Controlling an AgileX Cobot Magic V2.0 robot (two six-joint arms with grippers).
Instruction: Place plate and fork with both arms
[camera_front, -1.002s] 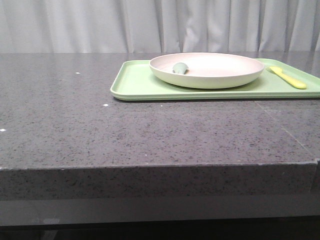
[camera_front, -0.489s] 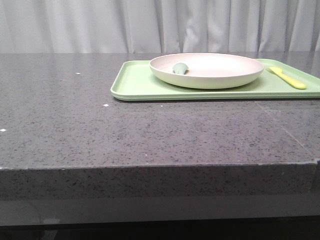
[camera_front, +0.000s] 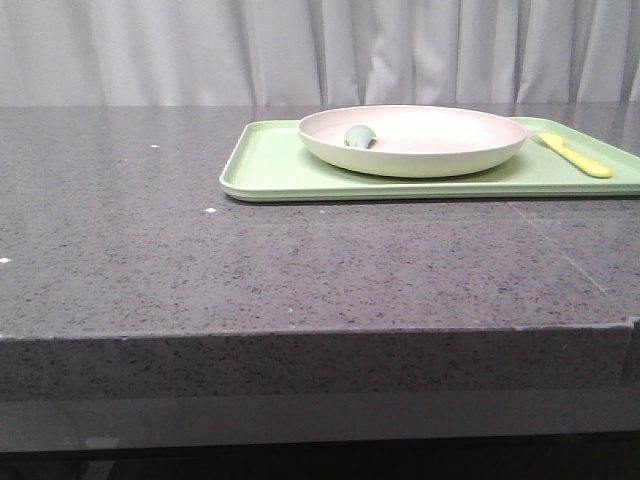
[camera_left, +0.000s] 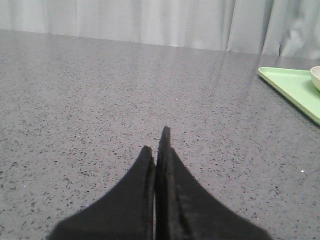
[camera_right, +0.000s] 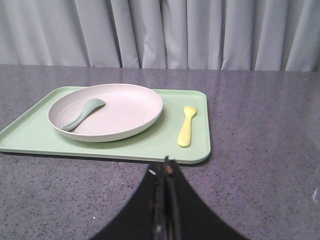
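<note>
Grey speckled stone makes up the tabletop (camera_front: 300, 270), with pale curtains hanging behind its far edge.

Right gripper (camera_right: 166, 167): its black fingers are pressed together with nothing between them, and it hangs over bare stone on the near side of the light green tray (camera_right: 150, 147). It faces the tray's near long edge, which suits a straight reach forward to the fork (camera_right: 186, 128). Left gripper (camera_left: 159, 145): also closed and empty, low over open stone toward the table's left side, well apart from the tray, whose corner only just shows at the edge of its own view. Neither arm appears in the front view.

On the tray, which sits toward the far right part of the table, the plate (camera_front: 413, 140) fills the middle. A pale blue-green spoon (camera_right: 82, 114) lies inside it, its handle leaning up on the rim. The fork lies flat on the tray just beside the plate, on the side nearer the table's right edge, not touching it.

Judging from this layout, nothing is gripped yet; each arm stands on the side of the item it would most easily take, plate left and fork right.
</note>
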